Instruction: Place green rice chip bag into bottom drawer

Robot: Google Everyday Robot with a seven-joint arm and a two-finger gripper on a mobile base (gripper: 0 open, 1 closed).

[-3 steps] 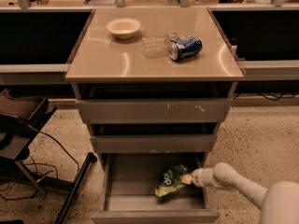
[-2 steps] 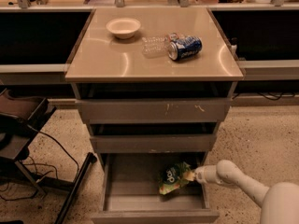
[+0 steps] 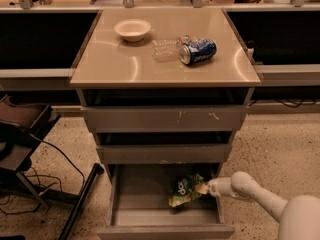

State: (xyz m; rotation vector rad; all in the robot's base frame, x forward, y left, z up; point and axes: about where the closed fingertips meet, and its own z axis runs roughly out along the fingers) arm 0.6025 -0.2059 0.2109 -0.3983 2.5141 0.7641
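Observation:
The green rice chip bag [image 3: 183,189] is crinkled, with white letters, and sits inside the open bottom drawer [image 3: 165,231], toward its right side. My gripper [image 3: 204,188] reaches in from the right over the drawer's right wall and is opening at the bag's right edge. The white arm [image 3: 250,191] runs off to the lower right corner. I cannot tell whether the bag rests on the drawer floor or hangs just above it.
The middle drawer [image 3: 164,153] and scratched upper drawer [image 3: 165,118] are slightly pulled out above. On the counter top stand a white bowl [image 3: 132,29], a clear plastic bottle [image 3: 165,49] and a blue soda can [image 3: 199,51] on its side. A dark chair base and cables [image 3: 30,149] lie at the left.
The gripper and the bag have shifted slightly toward the back of the bottom drawer. The gripper, shut before, is opening. Nothing else has moved.

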